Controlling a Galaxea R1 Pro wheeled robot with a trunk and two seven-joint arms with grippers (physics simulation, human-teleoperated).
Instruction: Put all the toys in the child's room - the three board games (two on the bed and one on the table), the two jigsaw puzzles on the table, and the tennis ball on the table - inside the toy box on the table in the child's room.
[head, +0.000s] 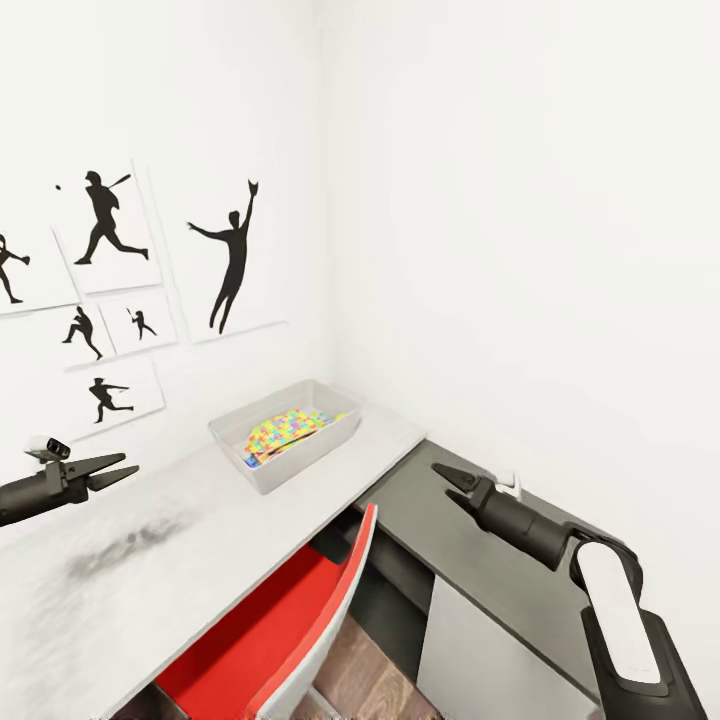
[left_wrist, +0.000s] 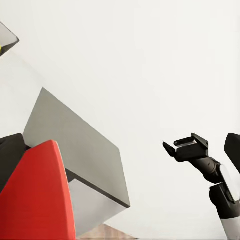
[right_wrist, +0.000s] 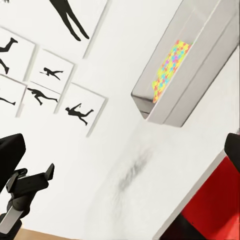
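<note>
The toy box (head: 285, 435) sits at twelve o'clock on the light surface (head: 150, 560), a jigsaw puzzle (head: 288, 432) inside. Left gripper (head: 118, 468) at nine o'clock and right gripper (head: 447, 480) at three hover empty, fingers apart. Judged mid-task: the next move calls for fetching the remaining toys.

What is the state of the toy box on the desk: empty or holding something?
Holding something. The toy box has a multicoloured jigsaw sheet lying inside, visible over its rim in the head and right wrist views.
</note>
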